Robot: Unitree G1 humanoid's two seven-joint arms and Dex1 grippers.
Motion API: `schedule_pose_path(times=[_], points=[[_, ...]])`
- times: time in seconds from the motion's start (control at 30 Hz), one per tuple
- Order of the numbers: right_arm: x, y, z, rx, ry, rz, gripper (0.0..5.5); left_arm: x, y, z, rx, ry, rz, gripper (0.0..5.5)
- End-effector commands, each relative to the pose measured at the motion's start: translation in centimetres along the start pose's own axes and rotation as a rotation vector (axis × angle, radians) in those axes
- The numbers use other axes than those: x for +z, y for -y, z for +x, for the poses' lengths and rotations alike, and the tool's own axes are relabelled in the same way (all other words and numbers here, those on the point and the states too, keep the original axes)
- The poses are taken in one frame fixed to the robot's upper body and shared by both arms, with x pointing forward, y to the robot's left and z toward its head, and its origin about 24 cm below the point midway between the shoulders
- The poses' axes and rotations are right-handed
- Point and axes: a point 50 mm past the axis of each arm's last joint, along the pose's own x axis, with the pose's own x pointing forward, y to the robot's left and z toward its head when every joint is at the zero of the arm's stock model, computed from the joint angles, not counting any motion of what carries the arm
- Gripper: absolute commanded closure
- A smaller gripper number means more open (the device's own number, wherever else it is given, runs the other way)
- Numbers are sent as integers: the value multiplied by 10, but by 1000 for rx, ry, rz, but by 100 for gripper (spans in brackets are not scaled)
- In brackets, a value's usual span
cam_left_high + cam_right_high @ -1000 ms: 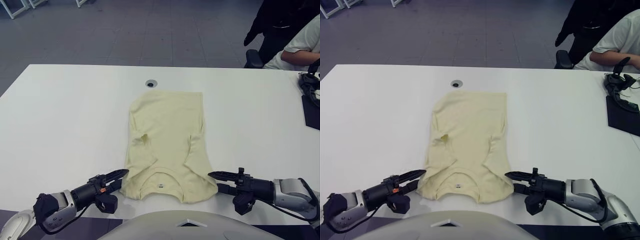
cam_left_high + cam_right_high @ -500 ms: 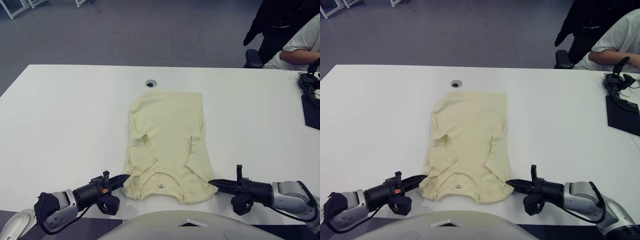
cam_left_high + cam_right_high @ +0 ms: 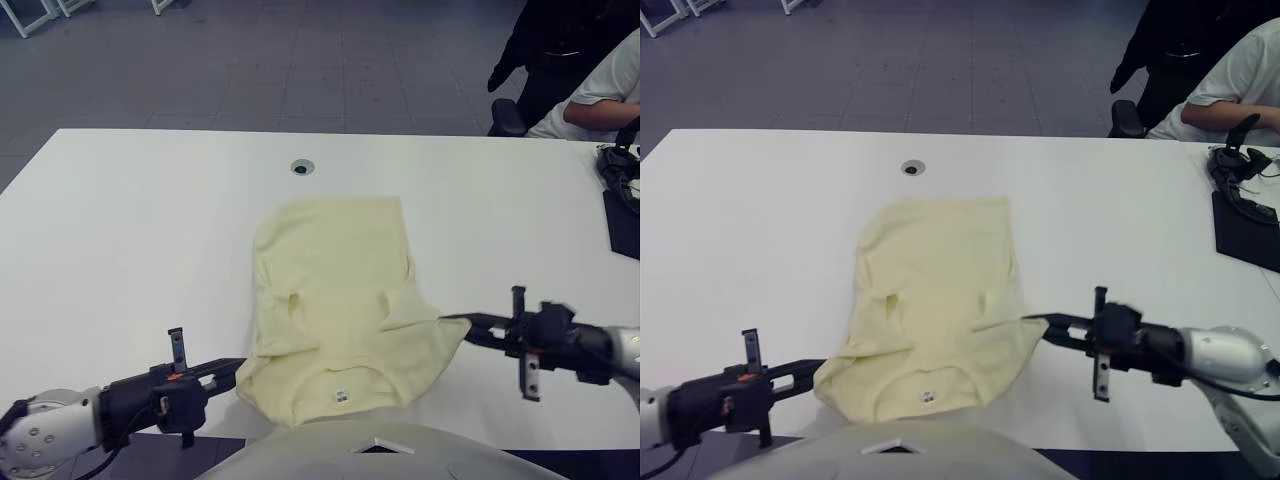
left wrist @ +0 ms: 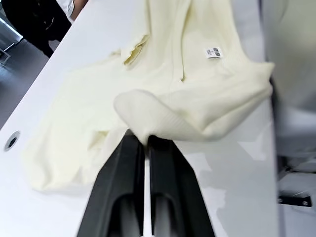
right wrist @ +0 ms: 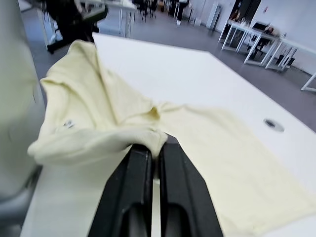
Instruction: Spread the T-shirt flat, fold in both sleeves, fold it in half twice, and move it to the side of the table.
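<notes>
Currently the T-shirt (image 3: pixel 335 290) lies mid-table (image 3: pixel 130 220) with its near edge lifted. Left gripper (image 3: pixel 232 368) and right gripper (image 3: pixel 452 321) each pinch closed on a shoulder corner. Fabric appears light and limp; expect sagging, so hold both corners level.

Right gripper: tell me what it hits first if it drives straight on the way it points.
The T-shirt itself. The right gripper is shut on the shirt's near corner and points toward the robot's left, so it would likely push straight into the bunched cloth ahead.
</notes>
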Motion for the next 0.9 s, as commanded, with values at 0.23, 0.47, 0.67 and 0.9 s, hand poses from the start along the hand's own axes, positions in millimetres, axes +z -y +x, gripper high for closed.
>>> schedule_pose_path(times=[0.23,0.47,0.67,0.9], points=[[24,-14,-2,79,6,16,549,18,7,-9,-118,38,-70,550],[24,-21,-5,96,-1,37,549,17,3,-14,-131,45,-76,550],[15,19,-1,-113,47,-66,549,2,-52,-3,151,25,-43,550],[-19,79,42,-204,113,-54,549,-35,-113,31,396,-94,-15,550]])
